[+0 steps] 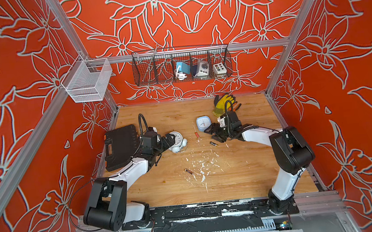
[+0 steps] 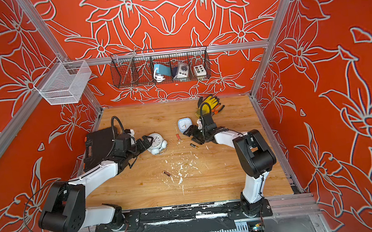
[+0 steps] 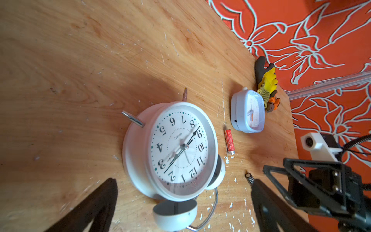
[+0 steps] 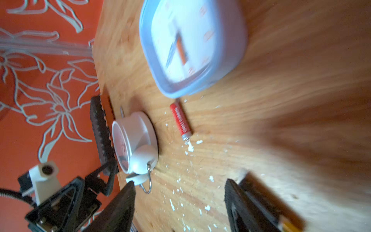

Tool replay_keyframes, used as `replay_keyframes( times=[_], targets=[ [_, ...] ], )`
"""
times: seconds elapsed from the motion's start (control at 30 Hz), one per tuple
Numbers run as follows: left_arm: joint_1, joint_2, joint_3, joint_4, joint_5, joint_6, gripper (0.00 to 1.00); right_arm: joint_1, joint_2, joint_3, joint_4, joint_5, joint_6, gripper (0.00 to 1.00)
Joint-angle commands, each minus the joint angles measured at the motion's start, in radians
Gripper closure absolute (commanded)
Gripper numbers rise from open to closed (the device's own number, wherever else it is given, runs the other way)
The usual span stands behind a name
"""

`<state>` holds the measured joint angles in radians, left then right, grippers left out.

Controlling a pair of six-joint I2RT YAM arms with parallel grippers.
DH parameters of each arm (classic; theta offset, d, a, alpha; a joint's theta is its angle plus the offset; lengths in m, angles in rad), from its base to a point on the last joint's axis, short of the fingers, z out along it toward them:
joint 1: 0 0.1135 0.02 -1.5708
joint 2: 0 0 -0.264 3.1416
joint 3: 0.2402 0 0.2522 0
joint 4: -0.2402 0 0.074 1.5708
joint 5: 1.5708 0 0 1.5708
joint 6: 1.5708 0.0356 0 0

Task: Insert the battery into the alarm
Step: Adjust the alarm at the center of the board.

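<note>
A white twin-bell alarm clock lies face up left of centre. My left gripper is open, and the clock's bell end sits between its fingers. A blue square alarm clock lies face up further back. A red battery rests between the two clocks, clear in the right wrist view. A black battery lies just beside my right gripper, which hovers open and empty over bare wood; the battery sits outside one finger.
Another dark battery lies nearer the front among white flecks. A black tool case sits at the left edge under the left arm. Yellow gloves lie at the back right. A wire basket hangs on the back wall.
</note>
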<state>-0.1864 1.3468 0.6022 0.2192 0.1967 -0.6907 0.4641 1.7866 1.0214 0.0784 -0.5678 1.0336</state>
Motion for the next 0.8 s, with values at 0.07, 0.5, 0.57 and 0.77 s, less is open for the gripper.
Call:
replay_keyframes(
  times=[0.07,0.5,0.57,0.77],
  targets=[
    [0.018,-0.047,-0.012,-0.031,0.0,-0.008,0.04,0.125,0.041,0.034,0.106,-0.027,0.08,0.35],
    [0.024,-0.112,-0.06,-0.05,-0.008,0.012,0.04,0.261,0.229,0.131,0.214,-0.027,0.194,0.55],
    [0.024,-0.111,-0.061,-0.05,-0.006,0.016,0.04,0.263,0.247,0.139,0.222,-0.027,0.206,0.58],
    [0.024,-0.105,-0.062,-0.048,-0.004,0.016,0.04,0.264,0.273,0.149,0.238,-0.04,0.252,0.74]
  ],
)
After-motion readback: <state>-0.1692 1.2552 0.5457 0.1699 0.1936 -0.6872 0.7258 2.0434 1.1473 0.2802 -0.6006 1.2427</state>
